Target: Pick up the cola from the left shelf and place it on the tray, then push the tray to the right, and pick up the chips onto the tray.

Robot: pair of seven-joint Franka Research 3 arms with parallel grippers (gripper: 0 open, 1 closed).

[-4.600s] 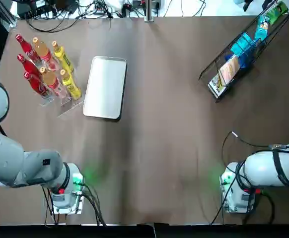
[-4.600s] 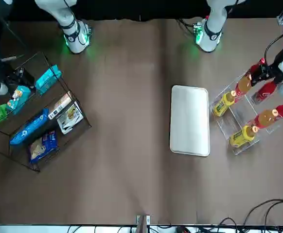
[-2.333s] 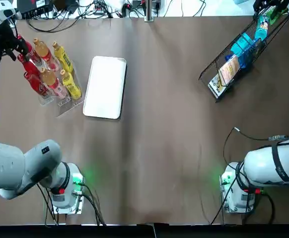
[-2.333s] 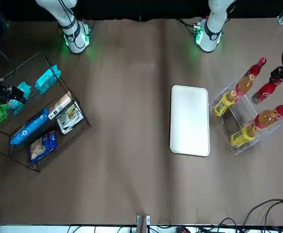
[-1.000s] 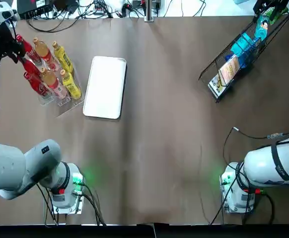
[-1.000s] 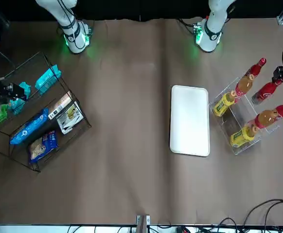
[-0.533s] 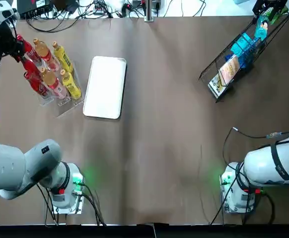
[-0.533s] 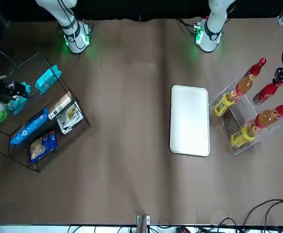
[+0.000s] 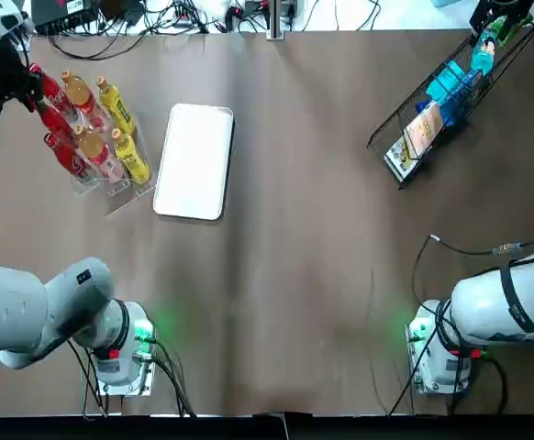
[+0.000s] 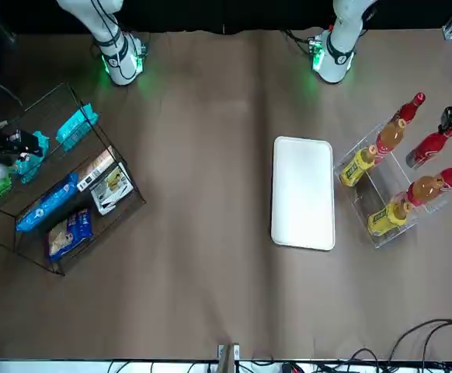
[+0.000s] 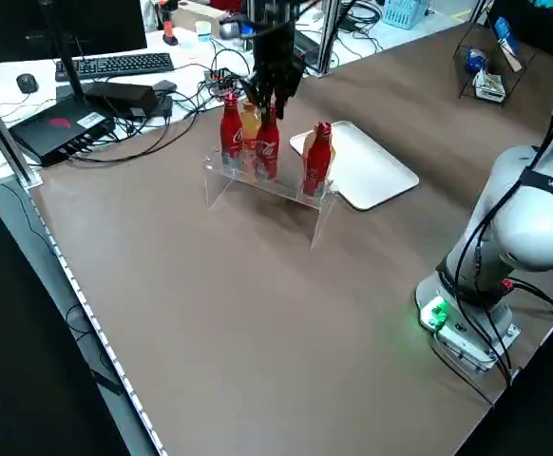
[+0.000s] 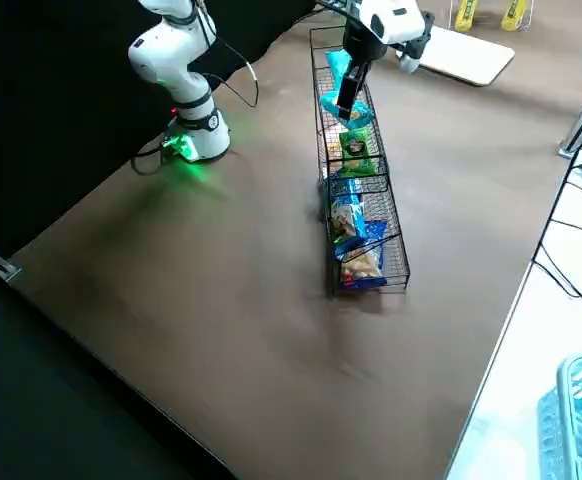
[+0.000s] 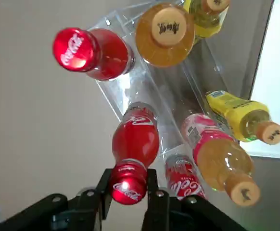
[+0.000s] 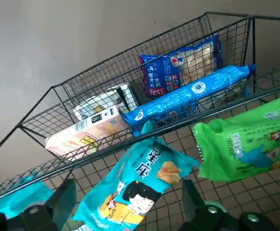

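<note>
You are in a robot lab. 2 robot arms (image 9: 38, 307) sit at a big brown table (image 9: 294, 275). Behind it are a keyboard (image 11: 115, 65), a mouse (image 11: 28, 84) and cables (image 9: 157, 23).

I see the table (image 9: 304, 229) under soft, even light from overhead, so the shadows beside things are only faint. The left arm base (image 9: 125, 353) and the right arm base (image 9: 441, 353) each throw a green glow on the near table. The tray (image 9: 194, 160) reads almost blown-out white. The desk strip (image 9: 386, 14) beyond the far edge glares. Behind the bases everything falls to black. On the left wrist camera the cola bottle (image 13: 133, 154) carries a hot spot on its cap, and the clear shelf (image 13: 149, 96) catches pale reflections.
</note>
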